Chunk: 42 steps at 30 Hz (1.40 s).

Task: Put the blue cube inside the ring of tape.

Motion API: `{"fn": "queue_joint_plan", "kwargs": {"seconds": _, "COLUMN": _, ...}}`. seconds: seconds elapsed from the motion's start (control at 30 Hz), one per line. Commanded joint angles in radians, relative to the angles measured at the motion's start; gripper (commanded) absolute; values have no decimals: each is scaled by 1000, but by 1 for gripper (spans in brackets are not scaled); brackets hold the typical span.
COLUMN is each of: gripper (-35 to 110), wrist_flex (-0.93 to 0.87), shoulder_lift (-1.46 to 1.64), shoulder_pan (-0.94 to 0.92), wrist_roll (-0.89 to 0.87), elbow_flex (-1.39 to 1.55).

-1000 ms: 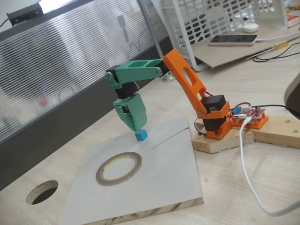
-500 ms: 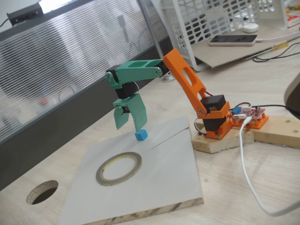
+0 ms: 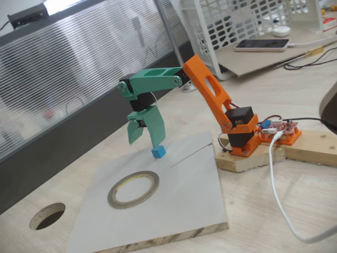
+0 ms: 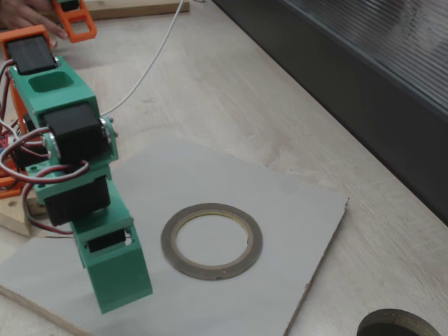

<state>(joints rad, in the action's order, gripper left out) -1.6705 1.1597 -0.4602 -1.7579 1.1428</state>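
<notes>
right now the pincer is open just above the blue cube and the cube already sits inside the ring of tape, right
Not quite. The pincer is open above the blue cube, but a fixed view shows the cube on the grey board, apart from the ring of tape, whose centre holds nothing.

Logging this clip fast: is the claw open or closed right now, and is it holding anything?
Claw: open, holding nothing; it sits just above the cube, which rests on the board, outside the tape.

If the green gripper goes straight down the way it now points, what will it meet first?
Probably the blue cube: the open gripper points down with one fingertip just above it. The grey board lies under it. Depth is unclear.
</notes>
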Motion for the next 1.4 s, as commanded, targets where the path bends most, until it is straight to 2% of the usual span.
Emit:
{"fn": "queue_joint_plan", "kwargs": {"seconds": 0.0, "gripper": 67, "wrist_flex": -17, "shoulder_lift": 37, "shoulder_pan": -12, "wrist_roll": -6, "elbow_flex": 2}}
{"fn": "queue_joint_plan", "kwargs": {"seconds": 0.3, "gripper": 68, "wrist_flex": -202, "shoulder_lift": 38, "shoulder_pan": -12, "wrist_roll": -3, "elbow_flex": 2}}
{"fn": "queue_joint_plan", "kwargs": {"seconds": 1.37, "gripper": 68, "wrist_flex": -166, "shoulder_lift": 20, "shoulder_pan": -9, "wrist_roll": -3, "elbow_flex": -12}}
